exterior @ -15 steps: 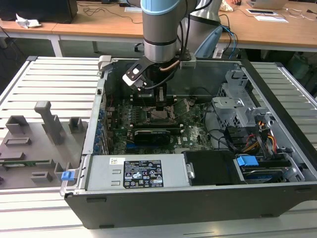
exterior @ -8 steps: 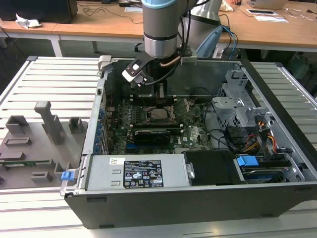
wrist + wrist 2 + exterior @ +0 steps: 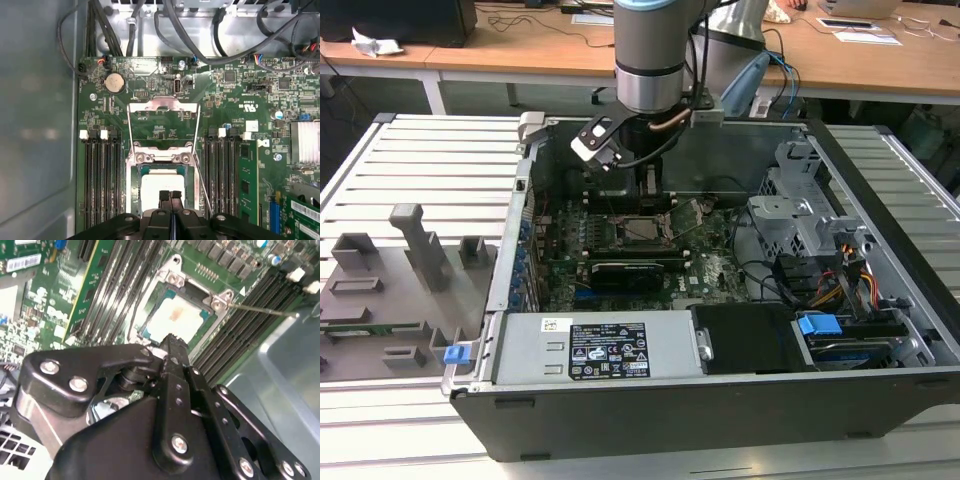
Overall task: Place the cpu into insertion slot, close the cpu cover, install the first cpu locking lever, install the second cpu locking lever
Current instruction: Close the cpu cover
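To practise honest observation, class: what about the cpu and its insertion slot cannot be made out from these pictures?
- First wrist view: the cpu has one edge hidden under the end effector.
- Second wrist view: one corner of the insertion slot lies behind the end effector.
- Exterior view: the contents of the insertion slot are too small to tell.
- Both wrist views: whether the end effector touches the cpu.

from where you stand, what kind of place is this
Probably a robotics lab: a robot arm reaches into an opened computer case on a slatted metal table, with wooden desks behind.
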Available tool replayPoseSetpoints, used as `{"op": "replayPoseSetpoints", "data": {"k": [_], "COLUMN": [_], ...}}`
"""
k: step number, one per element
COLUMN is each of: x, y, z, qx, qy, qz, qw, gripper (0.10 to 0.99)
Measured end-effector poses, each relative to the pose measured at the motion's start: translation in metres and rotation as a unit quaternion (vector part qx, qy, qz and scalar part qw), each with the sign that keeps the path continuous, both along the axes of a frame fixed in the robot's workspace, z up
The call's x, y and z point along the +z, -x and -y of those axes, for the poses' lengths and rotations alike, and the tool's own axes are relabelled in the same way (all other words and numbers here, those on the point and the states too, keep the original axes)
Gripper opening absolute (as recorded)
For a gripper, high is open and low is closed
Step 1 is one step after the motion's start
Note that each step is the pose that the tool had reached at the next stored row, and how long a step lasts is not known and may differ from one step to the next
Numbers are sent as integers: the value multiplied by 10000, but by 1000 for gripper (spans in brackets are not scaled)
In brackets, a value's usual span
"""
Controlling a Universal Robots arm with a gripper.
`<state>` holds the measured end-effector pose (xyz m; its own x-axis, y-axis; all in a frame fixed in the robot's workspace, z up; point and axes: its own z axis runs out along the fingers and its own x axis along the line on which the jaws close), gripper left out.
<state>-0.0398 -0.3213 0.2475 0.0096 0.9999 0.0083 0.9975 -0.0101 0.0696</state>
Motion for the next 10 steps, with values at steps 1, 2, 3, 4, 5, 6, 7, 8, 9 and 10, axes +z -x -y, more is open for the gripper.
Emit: {"op": "replayPoseSetpoints", "data": {"k": [1, 2, 3, 4, 5, 6, 7, 8, 9, 10], "x": [26, 67, 88, 101, 101, 101, 102, 102, 102, 102], "y": [0, 0, 0, 0, -18, -37, -66, -103, -128, -170], "z": [0, 0, 0, 0, -1, 0, 0, 0, 0, 0], "qx": [0, 0, 1, 0, 1, 0, 1, 1, 2, 5], "qy": [0, 0, 0, 1, -1, -1, 0, -1, -1, -1], "qz": [0, 0, 0, 0, 0, -3, -12, -22, -29, -39], "qw": [10000, 10000, 10000, 10000, 10000, 10000, 10000, 10000, 10000, 10000], "gripper": [106, 106, 106, 106, 106, 106, 106, 106, 106, 106]}}
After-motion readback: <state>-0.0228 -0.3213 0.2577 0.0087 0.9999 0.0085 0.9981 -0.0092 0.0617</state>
